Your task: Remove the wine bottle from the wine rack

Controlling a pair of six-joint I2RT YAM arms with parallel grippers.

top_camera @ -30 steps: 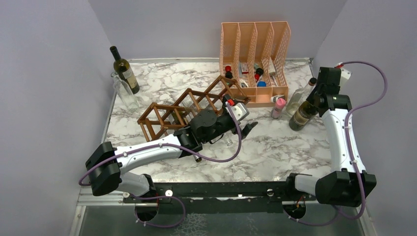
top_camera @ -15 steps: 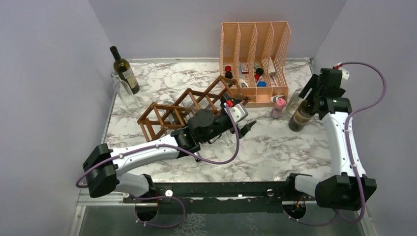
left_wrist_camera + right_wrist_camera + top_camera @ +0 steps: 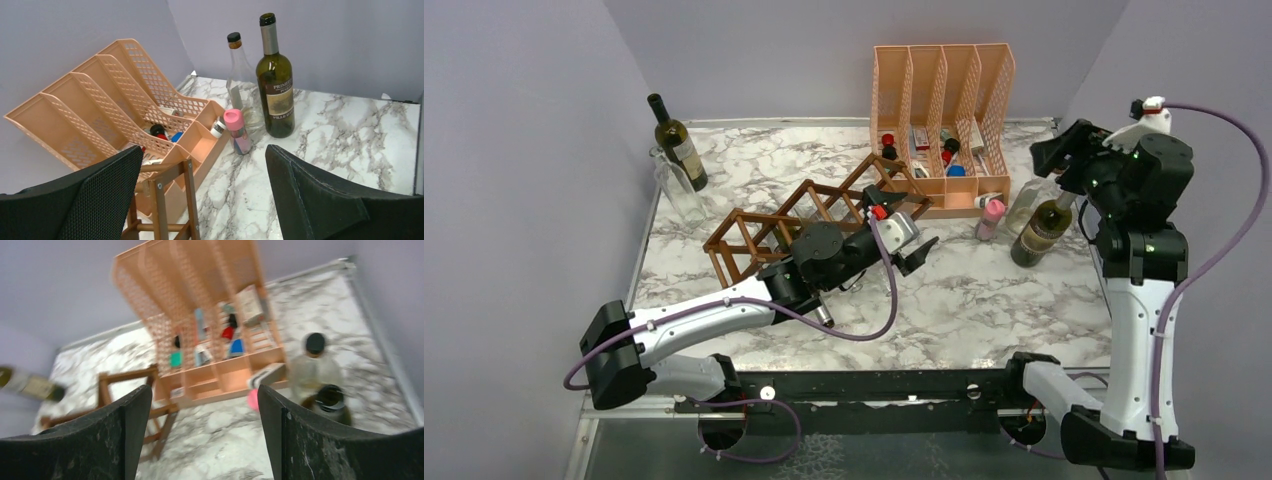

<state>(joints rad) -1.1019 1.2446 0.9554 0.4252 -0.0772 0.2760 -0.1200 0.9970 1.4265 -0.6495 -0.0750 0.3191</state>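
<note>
The marble table [image 3: 984, 300] carries a peach organiser [image 3: 939, 80] at the back and the rack [image 3: 754, 235], which runs diagonally from the left-centre toward the organiser's front. The left arm [image 3: 714, 310] reaches across the table in front of the rack. The left gripper [image 3: 204, 170] sits at the rack's right end with its jaws spread wide and nothing between them. The right arm [image 3: 1139, 290] stands tall at the right edge. The right gripper [image 3: 204, 395] is raised above the bottles there, its jaws also parted and holding nothing.

The wine bottle [image 3: 275, 95] stands upright on the table to the right of the organiser, well apart from the rack and free of both grippers. A clear bottle [image 3: 242, 95] stands just beside it, and a pink-capped vial [image 3: 235, 131] is near the organiser's corner. A second wine bottle [image 3: 679, 145] and a glass bottle [image 3: 676, 190] stand at the far left by the wall. Small capped items lie in the organiser's front tray.
</note>
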